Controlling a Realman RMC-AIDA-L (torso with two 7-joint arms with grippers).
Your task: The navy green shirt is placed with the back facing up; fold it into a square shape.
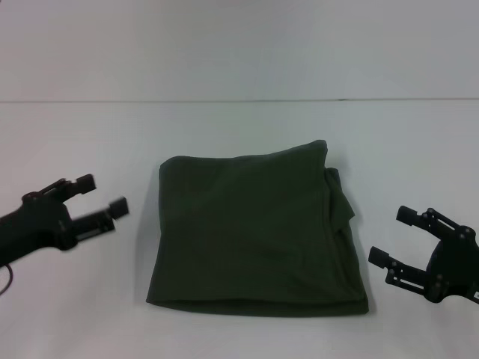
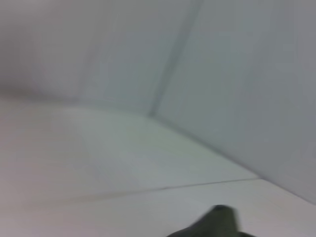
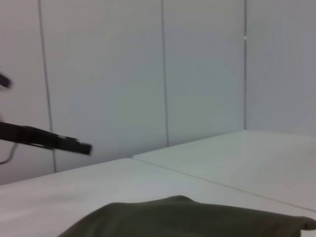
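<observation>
The navy green shirt lies on the white table, folded into a rough square with a few layers showing along its right edge. A corner of the shirt shows low in the left wrist view, and the shirt fills the near edge of the right wrist view. My left gripper hovers open to the left of the shirt, apart from it. To the right of the shirt my right gripper also stands open, holding nothing. Both left fingers show far off in the right wrist view.
The white table runs back to a seam line, with a pale wall behind it. Bare table surface lies on both sides of the shirt.
</observation>
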